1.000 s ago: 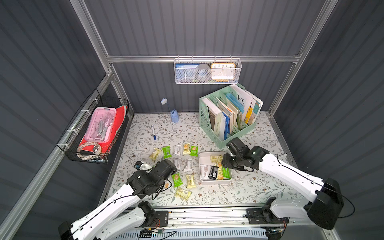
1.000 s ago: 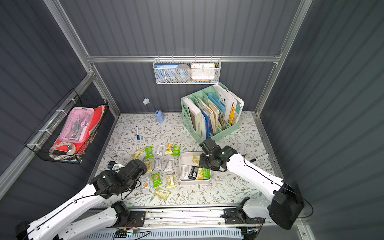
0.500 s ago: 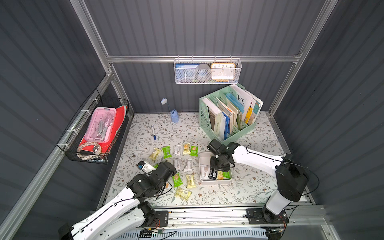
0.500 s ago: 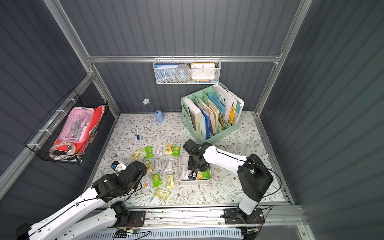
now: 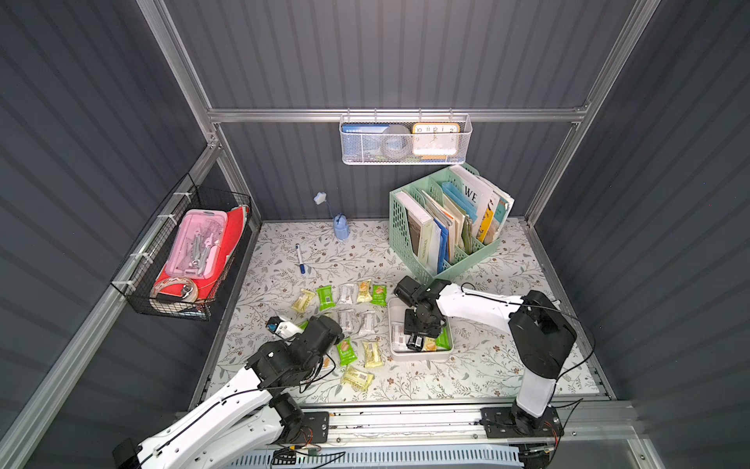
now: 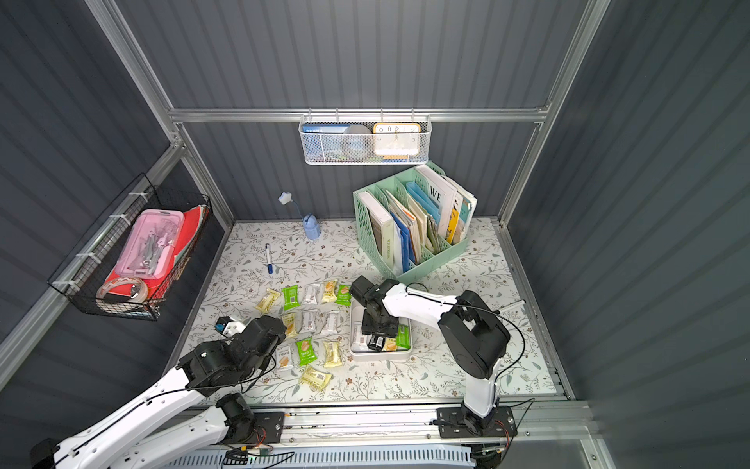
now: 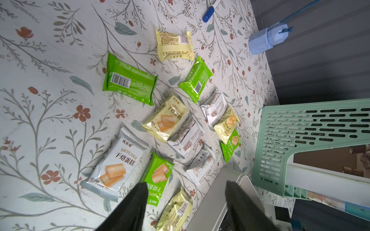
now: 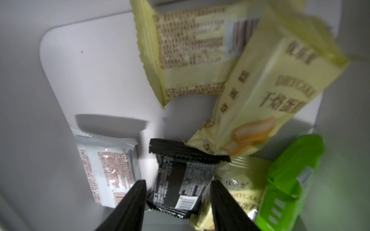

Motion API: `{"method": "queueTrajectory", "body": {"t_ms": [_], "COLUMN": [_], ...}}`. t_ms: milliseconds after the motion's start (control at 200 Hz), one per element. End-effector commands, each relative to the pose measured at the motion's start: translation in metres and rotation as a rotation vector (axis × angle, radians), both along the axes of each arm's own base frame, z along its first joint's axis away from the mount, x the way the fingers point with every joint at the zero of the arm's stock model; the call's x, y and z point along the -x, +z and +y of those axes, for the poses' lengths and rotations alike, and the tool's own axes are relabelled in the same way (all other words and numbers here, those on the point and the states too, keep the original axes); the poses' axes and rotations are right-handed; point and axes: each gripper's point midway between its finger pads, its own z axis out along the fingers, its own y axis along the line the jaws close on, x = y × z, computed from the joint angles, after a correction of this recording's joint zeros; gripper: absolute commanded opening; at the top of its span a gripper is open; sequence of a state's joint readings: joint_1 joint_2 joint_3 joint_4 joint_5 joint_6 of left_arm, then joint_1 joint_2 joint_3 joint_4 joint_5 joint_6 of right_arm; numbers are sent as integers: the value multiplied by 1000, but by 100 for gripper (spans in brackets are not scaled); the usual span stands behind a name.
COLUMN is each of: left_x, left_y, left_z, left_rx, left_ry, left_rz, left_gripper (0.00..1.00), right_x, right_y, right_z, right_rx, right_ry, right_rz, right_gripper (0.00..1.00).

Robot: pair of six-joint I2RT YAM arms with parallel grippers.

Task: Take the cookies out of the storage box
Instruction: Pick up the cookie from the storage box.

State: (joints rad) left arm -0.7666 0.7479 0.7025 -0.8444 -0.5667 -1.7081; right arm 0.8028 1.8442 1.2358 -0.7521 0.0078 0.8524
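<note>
Six cookies point(image 8: 260, 100) are lying in the storage box point(image 5: 418, 357), where the right gripper point(image 8: 178, 183) is straddling the black packet point(image 8: 184, 170) with parted fingers, risking pinching its yellow neighbour point(image 8: 238, 186) too, while the left gripper point(image 7: 186, 185) is hovering wide and empty beside the box.

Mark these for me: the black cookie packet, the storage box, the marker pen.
black cookie packet point(image 8: 181, 176), right wrist view, middle of the wrapper.
storage box point(image 5: 418, 357), in a top view, rim of its near wall.
marker pen point(image 5: 300, 258), in a top view, white barrel.
</note>
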Motion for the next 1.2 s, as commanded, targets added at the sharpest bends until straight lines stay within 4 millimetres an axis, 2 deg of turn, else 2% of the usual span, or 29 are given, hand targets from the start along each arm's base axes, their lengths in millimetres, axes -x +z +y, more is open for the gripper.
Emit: {"method": "queueTrajectory", "body": {"t_ms": [0,410,660,790,1191], "left_x": [3,7,6,4,0], "left_y": [-3,0,3,8,11], "left_z": [10,15,14,14,15], "left_rx": [-23,-18,-27,-30,-36], "left_ry": [30,43,41,46,53], "left_rz": [3,-6,4,-5,-37], "left_gripper": [67,67,66,66,66], "right_x": [-3,-7,-3,-5,-6], "right_y": [-4,-14,-18,-10,36], "right_z": [-1,-1,1,0,-9], "right_rx": [32,69,52,52,5], "right_ry": [15,21,52,70,55], "right_rz": [1,14,25,2,-101], "right_gripper": [55,50,44,42,38]}}
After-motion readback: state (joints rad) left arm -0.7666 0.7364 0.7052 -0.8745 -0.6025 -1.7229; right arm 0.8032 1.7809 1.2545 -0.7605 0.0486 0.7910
